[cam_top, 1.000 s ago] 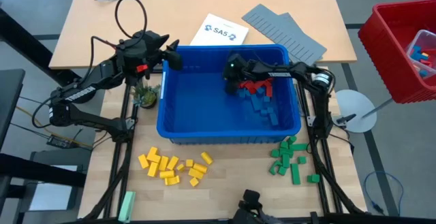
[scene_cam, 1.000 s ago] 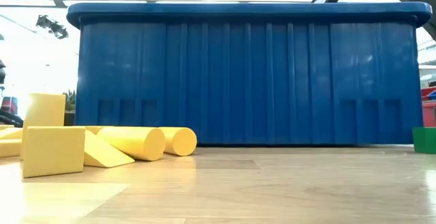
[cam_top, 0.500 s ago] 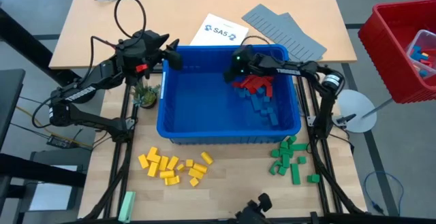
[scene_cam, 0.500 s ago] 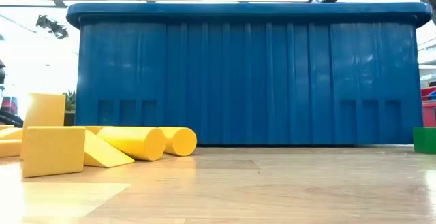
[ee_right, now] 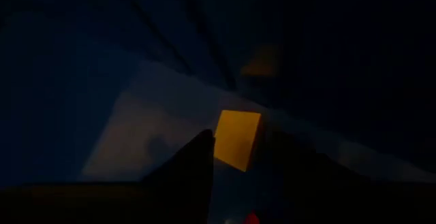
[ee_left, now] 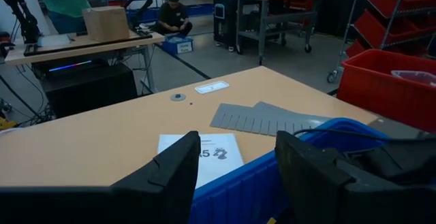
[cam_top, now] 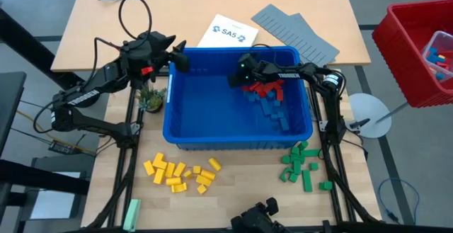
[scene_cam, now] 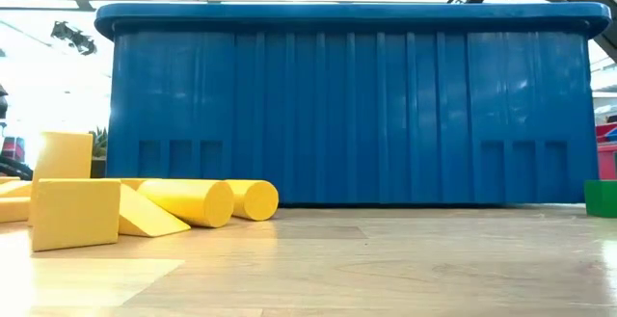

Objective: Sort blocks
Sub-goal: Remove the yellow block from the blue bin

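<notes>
right gripper (cam_top: 236, 78) in bin (cam_top: 185, 130) | yellow block (ee_right: 237, 140) between open fingertips | light, stiff, slick: pinch flat sides | left gripper (ee_left: 235, 166) open, empty

Blue bin (cam_top: 185, 129), yellow blocks (cam_top: 180, 173)

A large blue bin (cam_top: 185, 130) sits in the middle of the light wooden desk (cam_top: 92, 42). Behind it lie a white printed sheet (cam_top: 225, 32) and two flat grey ridged panels (cam_top: 296, 32), overlapping. A small potted plant (cam_top: 151, 98) stands just beside the bin's left wall. A pale green bar (cam_top: 132, 213) rests at the near left edge. Off to the right stands a red bin (cam_top: 403, 56) holding what seem to be coloured pieces. Across the room, a person (ee_left: 172, 16) crouches by blue crates.
</notes>
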You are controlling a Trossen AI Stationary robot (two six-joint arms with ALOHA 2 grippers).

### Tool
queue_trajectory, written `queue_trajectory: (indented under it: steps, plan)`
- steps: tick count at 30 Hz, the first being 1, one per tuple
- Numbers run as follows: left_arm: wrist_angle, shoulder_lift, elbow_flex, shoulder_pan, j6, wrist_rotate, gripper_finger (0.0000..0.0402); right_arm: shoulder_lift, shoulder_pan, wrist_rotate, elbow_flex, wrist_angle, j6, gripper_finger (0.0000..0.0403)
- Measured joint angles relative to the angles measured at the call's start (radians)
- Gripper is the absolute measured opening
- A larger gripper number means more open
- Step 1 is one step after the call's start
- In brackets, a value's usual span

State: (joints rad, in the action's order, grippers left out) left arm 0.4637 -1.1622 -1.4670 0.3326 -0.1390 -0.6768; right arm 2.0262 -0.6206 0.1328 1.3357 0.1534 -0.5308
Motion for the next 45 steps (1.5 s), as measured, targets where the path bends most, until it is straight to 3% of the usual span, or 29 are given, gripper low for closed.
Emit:
queue_trajectory:
  steps: [7,13,19,30,45]
  plan:
    - [0.000,0.000,0.000,0.000,0.000,0.000,0.0203,0.008,0.000,0.029,-0.001,-0.027,0.005,0.0174]
    - [0.000,0.000,0.000,0.000,0.000,0.000,0.0203,0.044,0.015,0.051,-0.001,-0.061,0.012,0.0170]
    - [0.000,0.000,0.000,0.000,0.000,0.000,0.0203,0.074,0.017,0.028,-0.001,-0.078,0.011,0.0137]
    - [-0.001,0.000,0.000,0.000,0.000,0.000,0.0203,0.072,0.016,-0.030,0.001,-0.099,0.082,0.0022]
    - [-0.001,0.000,0.000,0.000,0.000,0.000,0.0203,0.004,0.031,-0.164,-0.001,-0.073,0.217,0.0001]
